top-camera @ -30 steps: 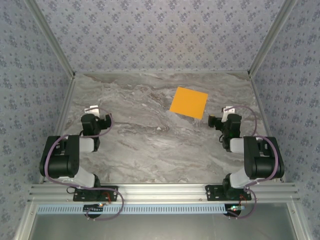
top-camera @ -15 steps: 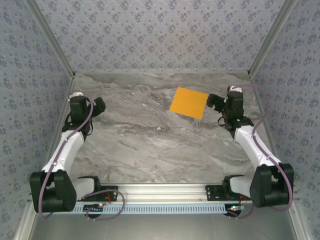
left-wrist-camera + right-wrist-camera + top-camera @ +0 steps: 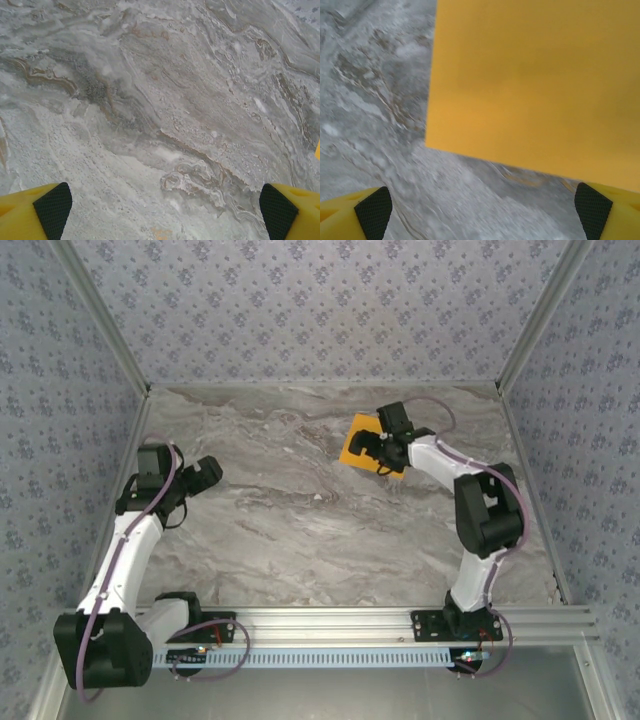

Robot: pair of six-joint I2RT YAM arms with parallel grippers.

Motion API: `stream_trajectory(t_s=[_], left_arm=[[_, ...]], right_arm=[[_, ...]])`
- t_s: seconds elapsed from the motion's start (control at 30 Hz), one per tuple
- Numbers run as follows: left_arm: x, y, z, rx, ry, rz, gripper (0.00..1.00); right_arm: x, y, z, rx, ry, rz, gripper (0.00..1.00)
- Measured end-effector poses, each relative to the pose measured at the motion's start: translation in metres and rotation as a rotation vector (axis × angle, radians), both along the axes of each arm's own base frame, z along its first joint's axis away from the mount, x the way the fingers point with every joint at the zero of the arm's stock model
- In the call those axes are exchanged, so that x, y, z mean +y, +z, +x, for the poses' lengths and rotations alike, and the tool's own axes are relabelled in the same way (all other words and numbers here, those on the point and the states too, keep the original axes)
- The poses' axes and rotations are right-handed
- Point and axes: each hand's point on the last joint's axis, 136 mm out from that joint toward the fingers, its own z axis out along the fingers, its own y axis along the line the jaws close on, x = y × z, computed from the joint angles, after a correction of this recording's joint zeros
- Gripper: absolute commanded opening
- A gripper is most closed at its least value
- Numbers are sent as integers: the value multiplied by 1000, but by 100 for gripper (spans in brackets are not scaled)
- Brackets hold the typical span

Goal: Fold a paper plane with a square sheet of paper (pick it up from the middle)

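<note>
Square sheet of paper (image 3: 352, 448) lay flat and unfolded on the marbled grey desk (image 3: 300, 530), set cornerwise toward the far right part of it. No crease was visible on it.

Right pincer (image 3: 375, 452) hung over the sheet's middle in the top view, with its arm reaching in from the sheet's right. Jaws were spread wide and pinched nothing. In the right wrist view the sheet (image 3: 535, 85) filled the upper right. Its near edge and one corner lay just ahead of the pincer (image 3: 482, 209), and the black pads (image 3: 372, 210) stood far apart over bare desk (image 3: 380, 100). Whether any part of it touched the paper could not be told.

Left pincer (image 3: 203, 474) sat well apart from the sheet, to its left and slightly nearer the arm bases. Its jaws were spread wide too and held nothing. The left wrist view showed grey veined desk (image 3: 150, 100) between its tips (image 3: 165, 207).
</note>
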Motion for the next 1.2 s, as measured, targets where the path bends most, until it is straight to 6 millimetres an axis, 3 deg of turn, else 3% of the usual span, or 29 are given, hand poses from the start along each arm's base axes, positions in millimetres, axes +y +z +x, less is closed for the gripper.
stream_trajectory(t_s=[0.13, 0.3, 0.5, 0.77, 0.93, 1.03, 1.2], left_arm=[[-2, 0, 0, 1, -10, -5, 99], [-3, 0, -1, 1, -14, -9, 99], [-4, -1, -1, 5, -19, -14, 99], [-5, -6, 0, 21, -23, -19, 99], [-6, -9, 0, 31, -25, -22, 99], [-7, -15, 1, 52, -30, -27, 99], [-8, -24, 2, 84, -35, -32, 99]], right_arm=[[13, -3, 30, -4, -16, 27, 97], [21, -22, 48, 37, -29, 27, 96], [22, -50, 47, 109, -34, 9, 94], [23, -53, 42, 109, -24, 10, 92], [32, -55, 12, 114, 49, -10, 92], [43, -58, -28, 134, 112, -33, 92], [59, -63, -118, 168, 220, -73, 92]])
